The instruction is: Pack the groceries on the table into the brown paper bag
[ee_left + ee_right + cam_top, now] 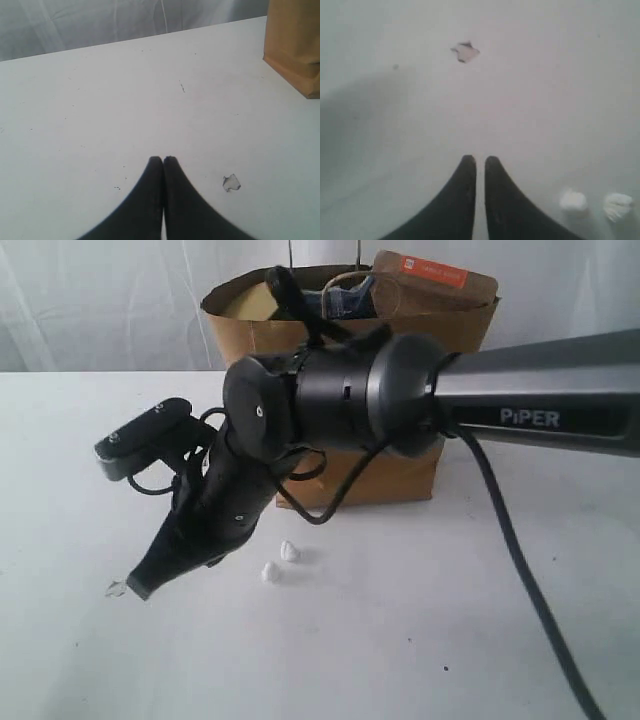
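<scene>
The brown paper bag [460, 330] stands upright at the back of the table [420, 640], and its corner also shows in the left wrist view [295, 50]. The brown red-labelled pouch [430, 280] sticks out of its top, beside a blue-patterned item [350, 300]. Two small white lumps [289, 551] [269, 572] lie on the table in front of the bag. My right gripper [140, 585] [479, 160] reaches across to the left, shut and empty, with the lumps [573, 201] [618, 206] off to its side. My left gripper [163, 159] is shut and empty over bare table; it does not show in the exterior view.
A small pale flat scrap [115, 589] [231, 183] [465, 51] lies on the table near both grippers' tips. The right arm's large dark body [330, 400] and its cable [520, 570] hide much of the bag's front. A pale curtain hangs behind the table.
</scene>
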{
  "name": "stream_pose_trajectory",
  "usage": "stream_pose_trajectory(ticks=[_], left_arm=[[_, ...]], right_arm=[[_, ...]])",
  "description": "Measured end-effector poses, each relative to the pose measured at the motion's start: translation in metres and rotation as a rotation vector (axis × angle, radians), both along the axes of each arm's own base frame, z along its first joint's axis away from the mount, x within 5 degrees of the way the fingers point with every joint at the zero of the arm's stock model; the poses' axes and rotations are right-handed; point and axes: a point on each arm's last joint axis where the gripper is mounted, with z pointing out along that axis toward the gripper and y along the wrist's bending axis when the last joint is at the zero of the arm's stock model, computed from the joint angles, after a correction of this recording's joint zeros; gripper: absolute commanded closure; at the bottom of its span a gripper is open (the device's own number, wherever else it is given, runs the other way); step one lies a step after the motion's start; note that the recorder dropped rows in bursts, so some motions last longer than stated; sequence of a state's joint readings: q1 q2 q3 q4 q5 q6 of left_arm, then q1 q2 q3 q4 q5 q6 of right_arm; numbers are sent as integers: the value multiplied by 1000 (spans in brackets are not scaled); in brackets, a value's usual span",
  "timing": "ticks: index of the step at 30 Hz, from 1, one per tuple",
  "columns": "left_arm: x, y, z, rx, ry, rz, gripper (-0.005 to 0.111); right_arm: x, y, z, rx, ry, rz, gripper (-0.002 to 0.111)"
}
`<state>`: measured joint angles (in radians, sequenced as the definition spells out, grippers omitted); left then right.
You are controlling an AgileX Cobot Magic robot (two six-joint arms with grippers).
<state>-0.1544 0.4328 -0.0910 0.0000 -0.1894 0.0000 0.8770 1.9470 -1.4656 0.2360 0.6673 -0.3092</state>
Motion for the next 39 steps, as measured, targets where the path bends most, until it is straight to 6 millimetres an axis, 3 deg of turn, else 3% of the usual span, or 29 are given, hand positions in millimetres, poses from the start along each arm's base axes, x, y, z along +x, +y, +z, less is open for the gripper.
stream_pose_trajectory(ticks=[4, 8, 15, 26, 28, 34, 39], left_arm=[[0, 0, 0, 0, 0, 0, 107], [0, 0, 0, 0, 0, 0, 107], [0, 0, 0, 0, 0, 0, 107], [0, 0, 0, 0, 0, 0, 107], [0, 0, 0, 0, 0, 0, 107], [0, 0, 0, 0, 0, 0, 107], [0, 0, 0, 0, 0, 0, 107]], right_arm=[[24, -20, -26, -134, 31, -152, 76], [44, -37, -38, -157, 70, -283, 74], [50, -35, -39, -110, 48, -316, 74], [52, -32, -73, -156, 109, -327, 75], [52, -32, -74, -158, 111, -327, 78], [51, -32, -75, -168, 122, -327, 107], [46, -33, -74, -193, 192, -340, 108]])
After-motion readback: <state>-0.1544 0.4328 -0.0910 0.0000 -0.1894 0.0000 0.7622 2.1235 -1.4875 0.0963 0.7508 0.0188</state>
